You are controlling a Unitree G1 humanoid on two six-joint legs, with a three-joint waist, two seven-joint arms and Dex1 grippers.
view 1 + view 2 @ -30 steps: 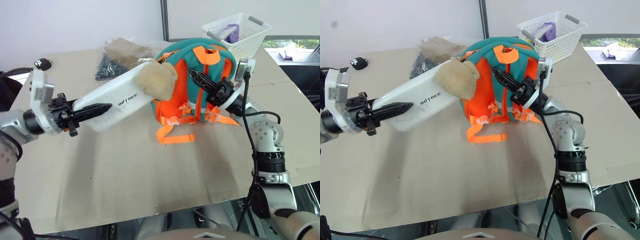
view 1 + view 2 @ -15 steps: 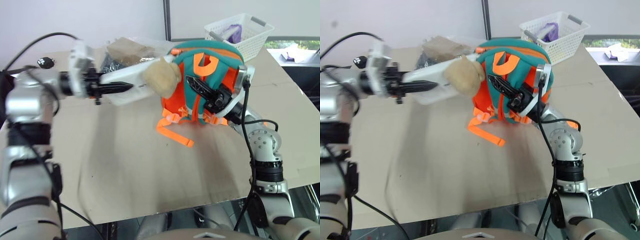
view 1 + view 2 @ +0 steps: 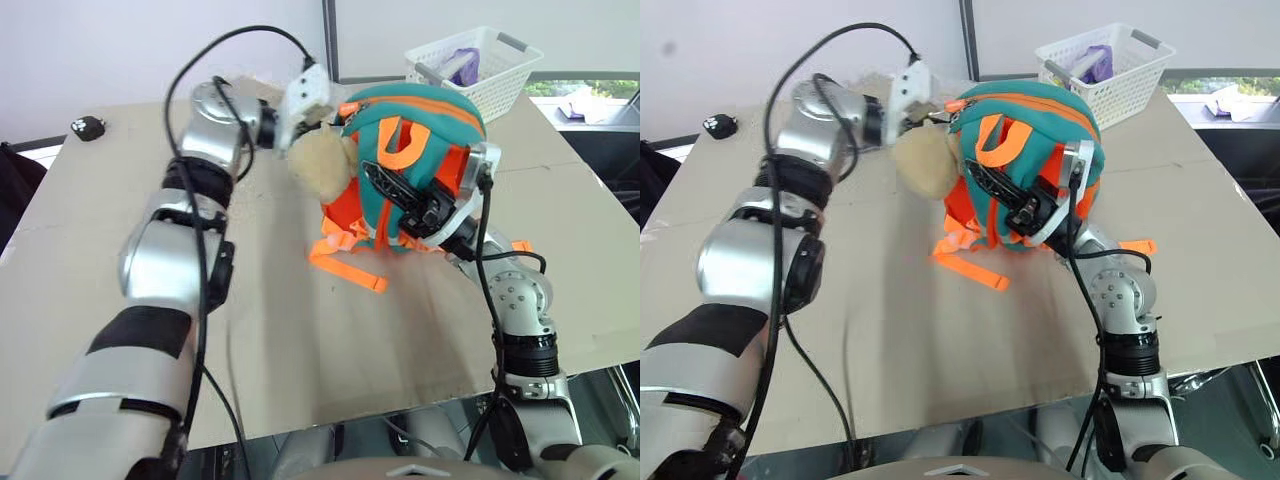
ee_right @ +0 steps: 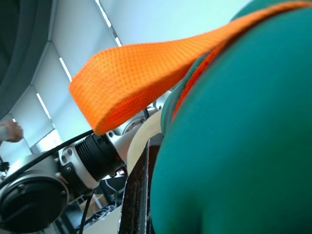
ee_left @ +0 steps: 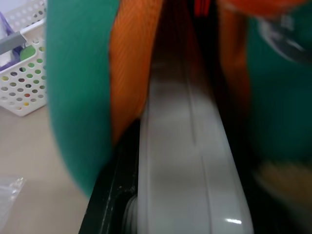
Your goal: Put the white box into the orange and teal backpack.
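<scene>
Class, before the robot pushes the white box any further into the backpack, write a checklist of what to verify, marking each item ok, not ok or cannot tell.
1. White box lined up with the backpack's opening: ok, it runs in between the orange and teal edges.
2. Left pincer's grip on the box: cannot tell, its fingers are hidden behind the plush toy.
3. Right pincer steadying the orange and teal backpack: ok, shut against its back by the straps.
4. Backpack upright on the table: ok.
5. Box fully inside: not ok, part of it is outside the opening in the left wrist view.
6. White basket clear of the work: ok.
</scene>
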